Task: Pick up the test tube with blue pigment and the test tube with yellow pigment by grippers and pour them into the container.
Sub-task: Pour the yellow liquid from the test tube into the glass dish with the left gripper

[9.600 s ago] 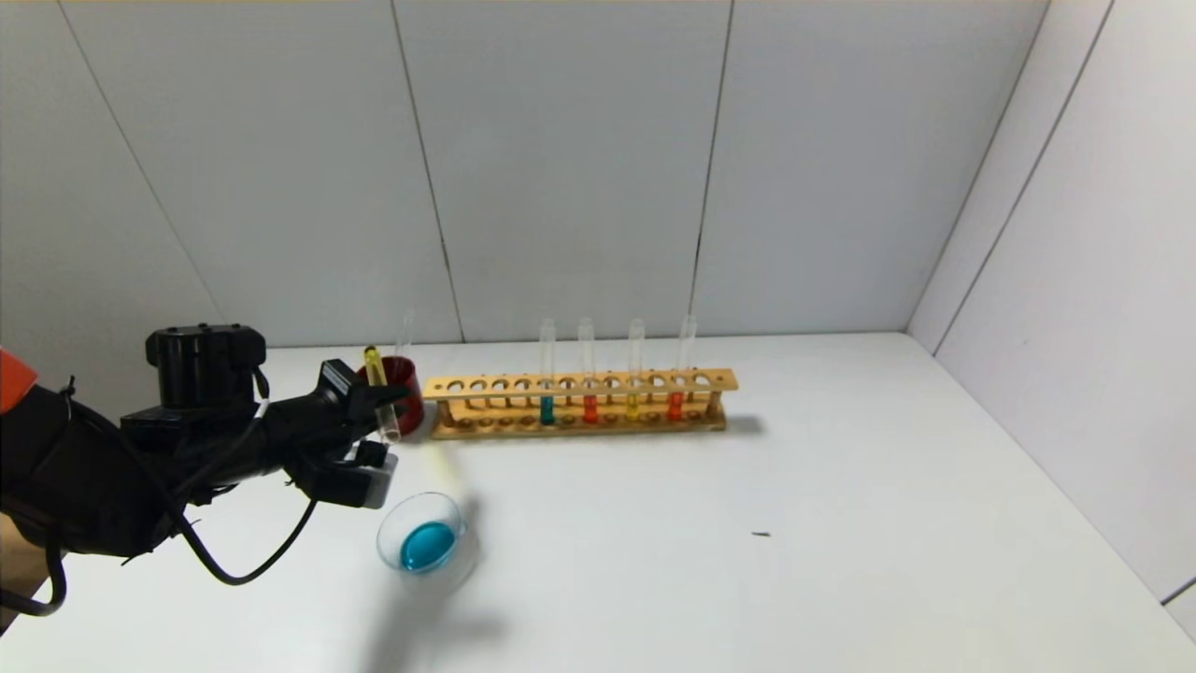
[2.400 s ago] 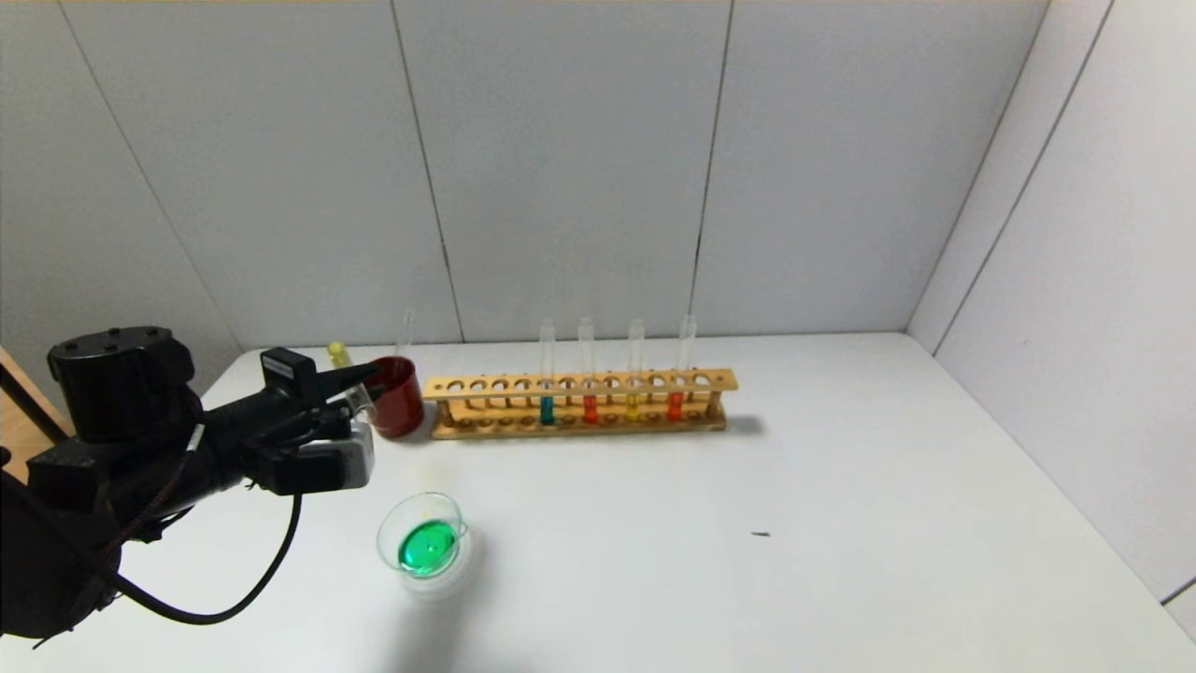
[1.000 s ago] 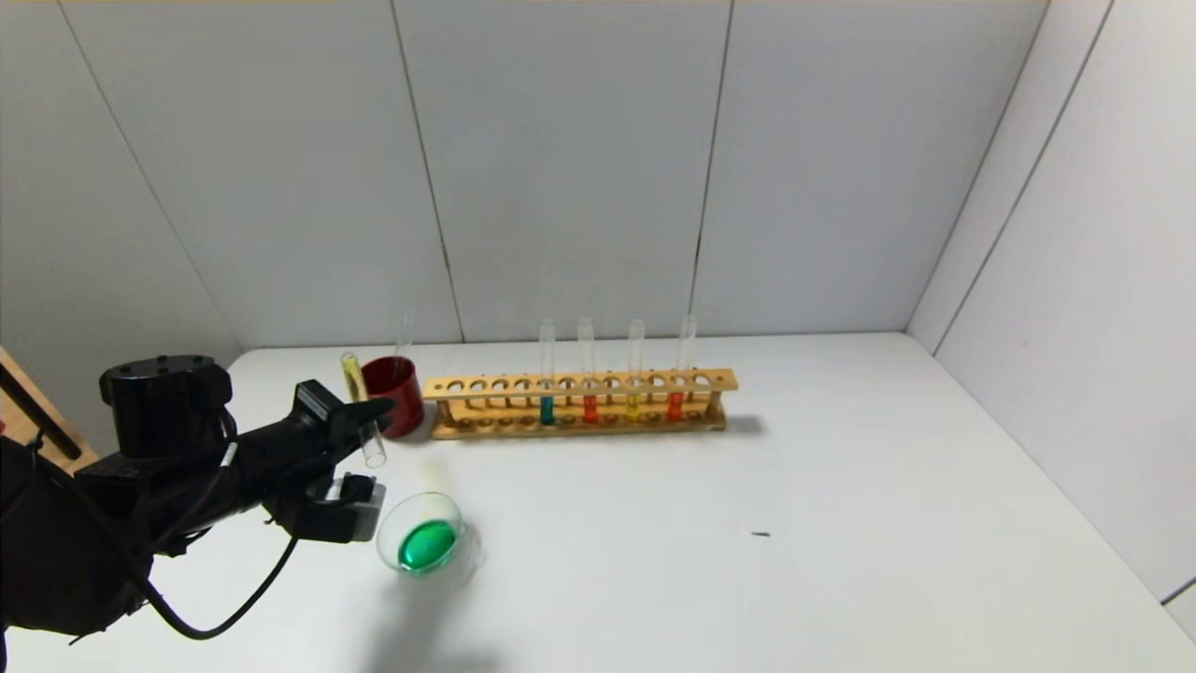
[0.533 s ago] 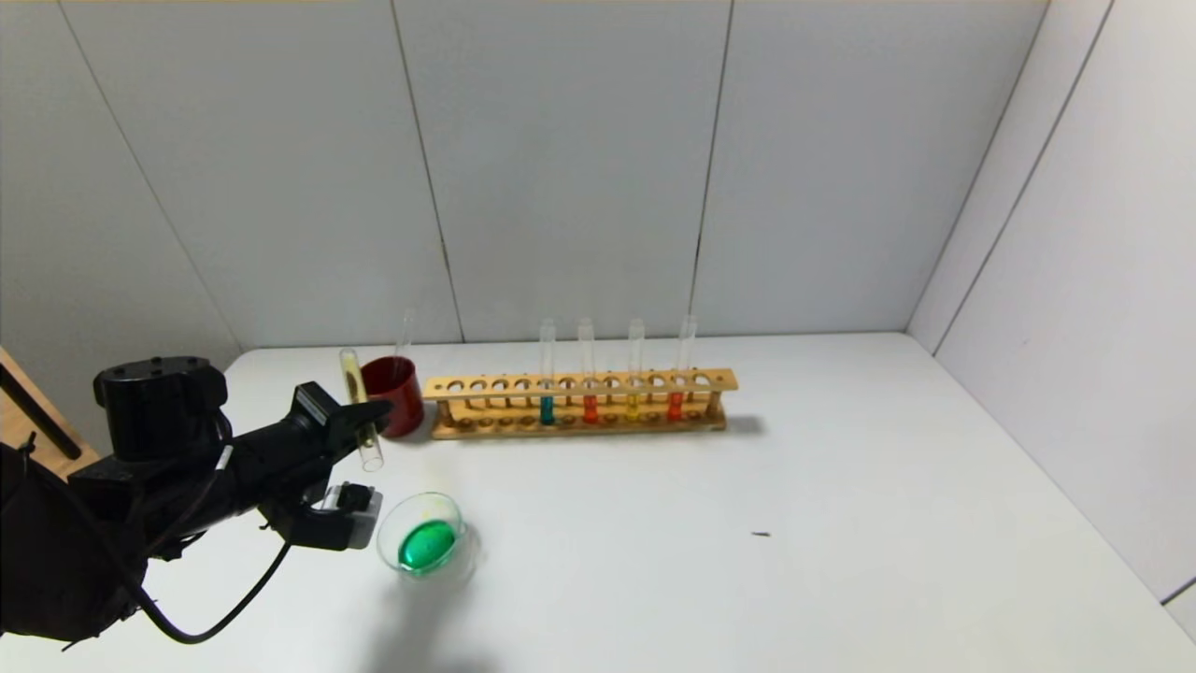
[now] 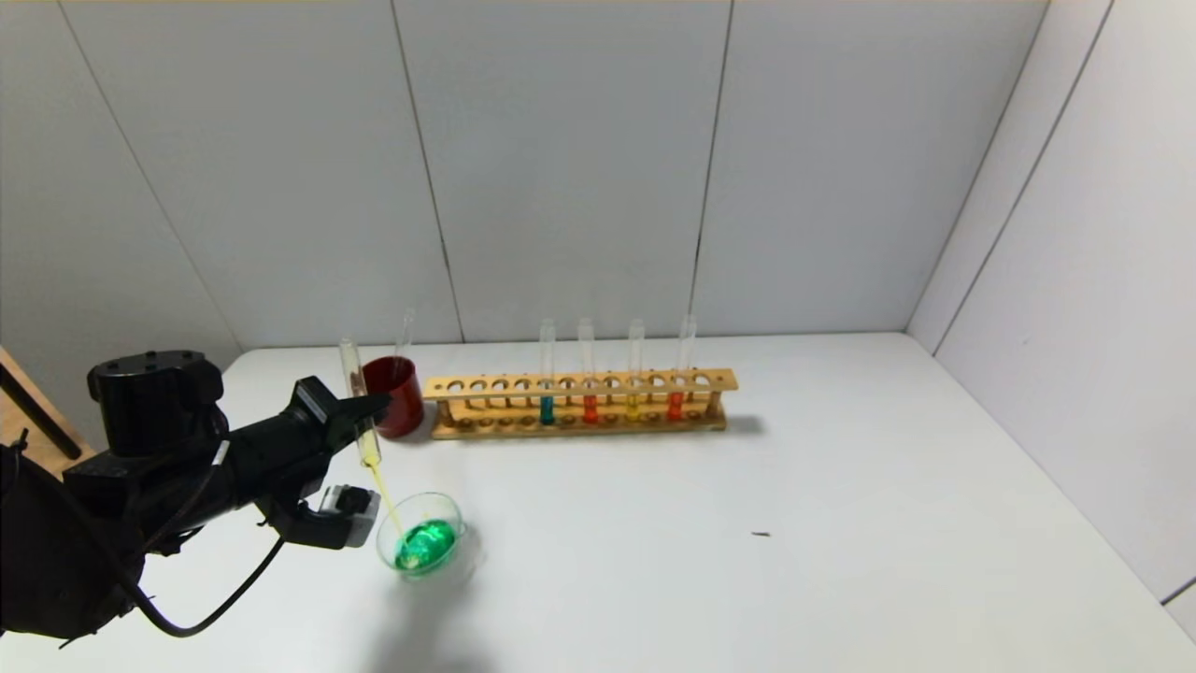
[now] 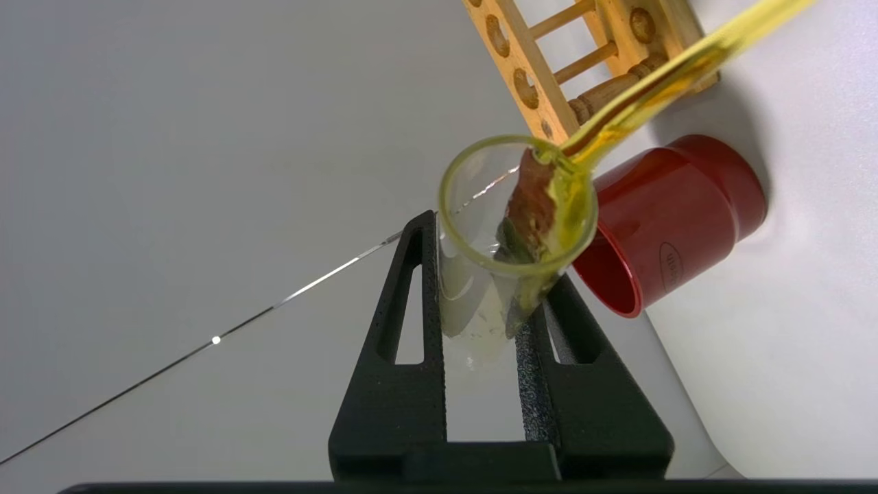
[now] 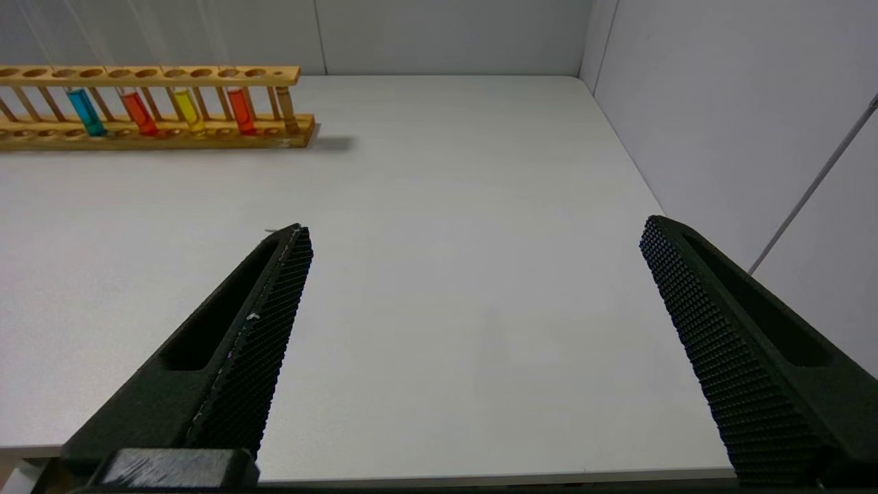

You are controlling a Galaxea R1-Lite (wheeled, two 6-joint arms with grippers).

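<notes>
Since half a second back, yellow has started streaming out of the tube [image 5: 360, 416] clamped mouth-down in the left gripper [image 5: 360, 411] into the glass dish [image 5: 422, 535], now green, on the near left. Risk as I see it: that thin stream lands close to the rim, so any wobble splashes the white table [image 5: 747, 561]. Right gripper [image 7: 473, 288] hangs wide open over the table's right side. Plain grey panel walls around.

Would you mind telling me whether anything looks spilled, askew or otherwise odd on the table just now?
Nothing looks spilled. The left pincer holds the slender glass tube of yellow liquid tipped mouth-down, and a thin yellow stream falls into the small clear glass dish. Only oddity: the pool there is green.
</notes>
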